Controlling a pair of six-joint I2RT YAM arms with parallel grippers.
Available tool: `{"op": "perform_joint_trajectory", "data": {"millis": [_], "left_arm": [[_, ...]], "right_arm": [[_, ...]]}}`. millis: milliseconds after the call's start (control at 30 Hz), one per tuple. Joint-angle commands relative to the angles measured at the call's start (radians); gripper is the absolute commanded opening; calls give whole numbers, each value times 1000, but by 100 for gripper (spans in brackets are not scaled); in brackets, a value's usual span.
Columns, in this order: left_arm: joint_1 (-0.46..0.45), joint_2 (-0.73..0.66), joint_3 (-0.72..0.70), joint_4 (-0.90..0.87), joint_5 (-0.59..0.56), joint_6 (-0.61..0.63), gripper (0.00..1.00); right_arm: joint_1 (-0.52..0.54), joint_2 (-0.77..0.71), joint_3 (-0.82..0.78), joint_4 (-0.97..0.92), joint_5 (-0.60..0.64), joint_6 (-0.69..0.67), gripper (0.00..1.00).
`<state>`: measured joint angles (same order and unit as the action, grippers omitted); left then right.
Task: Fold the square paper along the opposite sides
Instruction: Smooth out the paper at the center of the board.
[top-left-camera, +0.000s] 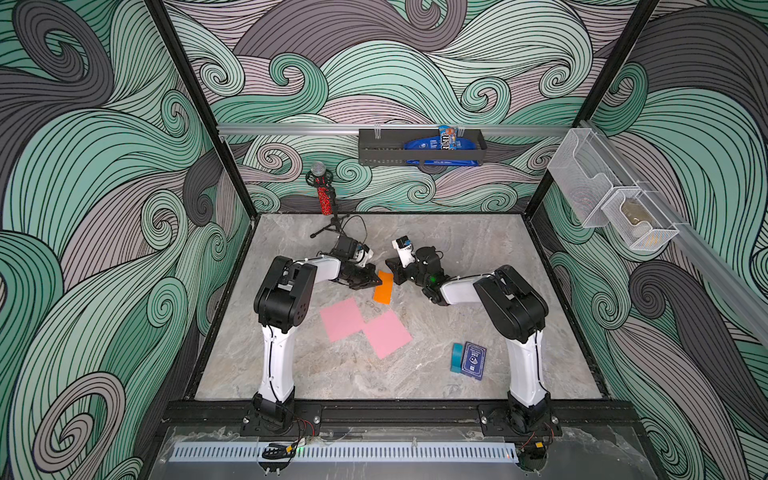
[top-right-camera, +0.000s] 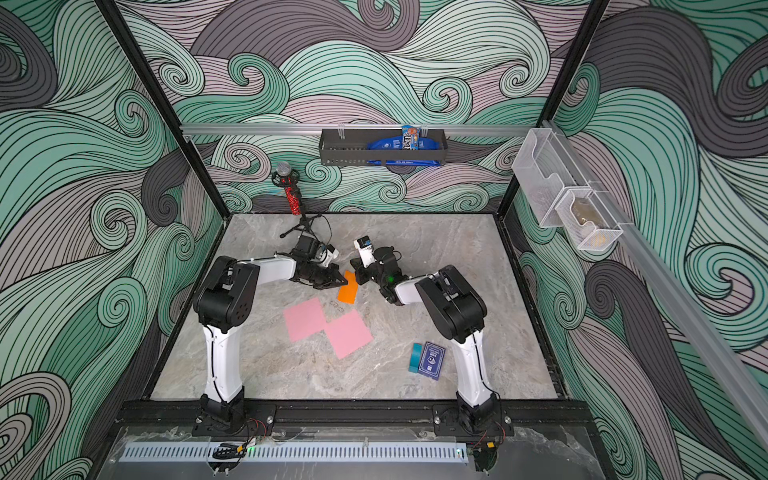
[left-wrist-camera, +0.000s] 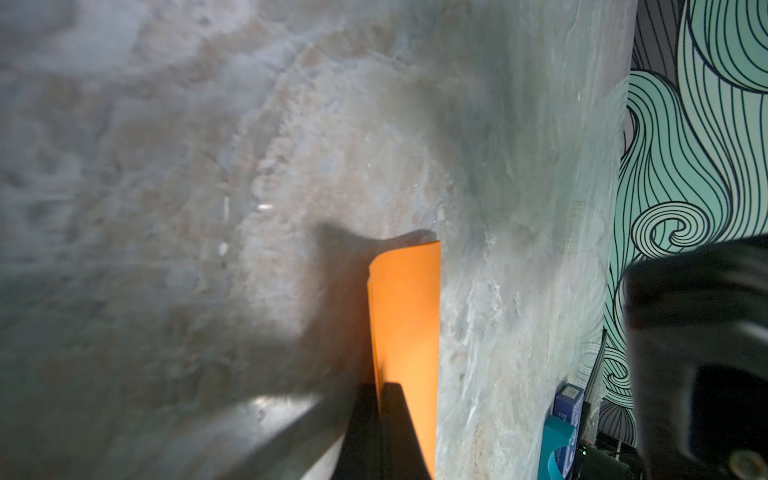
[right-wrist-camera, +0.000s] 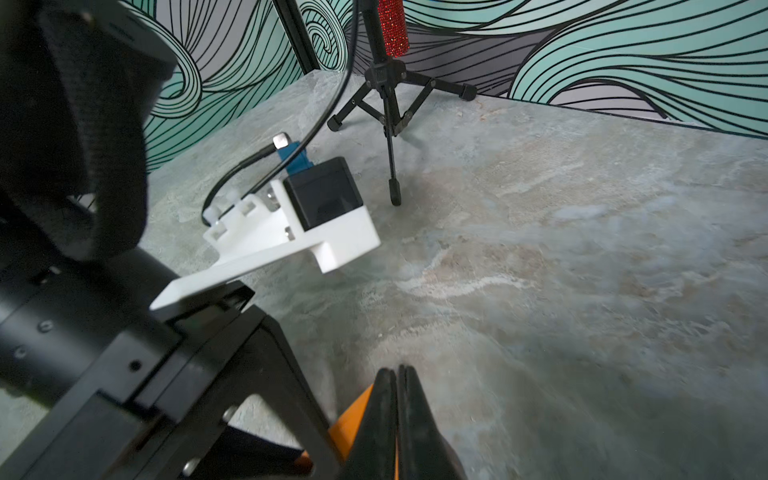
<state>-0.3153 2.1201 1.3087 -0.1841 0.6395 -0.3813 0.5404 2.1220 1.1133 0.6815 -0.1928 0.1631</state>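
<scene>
My left pincer (top-left-camera: 377, 282) is pinched tight on one edge of the orange paper (top-left-camera: 383, 291). The left wrist view shows my two dark fingers (left-wrist-camera: 395, 415) pressed together with the sheet running out from between them. There the paper bows, one long edge curling over, above the marbled table (top-left-camera: 478, 249).

Toward my base from that pincer lie two pink sheets, flat on the table. One (top-left-camera: 343, 319) sits further left and the other (top-left-camera: 387, 333) meets it at a corner.

The orange paper sits near the middle of the table, between my two wrists. It looks like a narrow strip in both top views.

My right pincer (top-left-camera: 394, 275) meets the paper's far corner from the other side. It too is clamped narrow, with orange showing at its fingers (right-wrist-camera: 411, 415) in the right wrist view.

Further right, near my right arm's base, a teal block (top-left-camera: 456, 357) lies just beside a dark blue card box (top-left-camera: 473, 360).
</scene>
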Motion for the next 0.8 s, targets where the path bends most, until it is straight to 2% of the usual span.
{"op": "perform_joint_trajectory", "data": {"millis": [0,367,767], "left_arm": [[10,35,-14,-46,-72,-5,0],[12,37,-10,-51,-74,-4,0],[16,36,-9,-57,-82,1,0]], "right_arm": [[9,35,1,-73,-13,40,8],[-1,75,-50,-77,-10,32,8],[-41,82,-35,-133,-10,56,8]]}}
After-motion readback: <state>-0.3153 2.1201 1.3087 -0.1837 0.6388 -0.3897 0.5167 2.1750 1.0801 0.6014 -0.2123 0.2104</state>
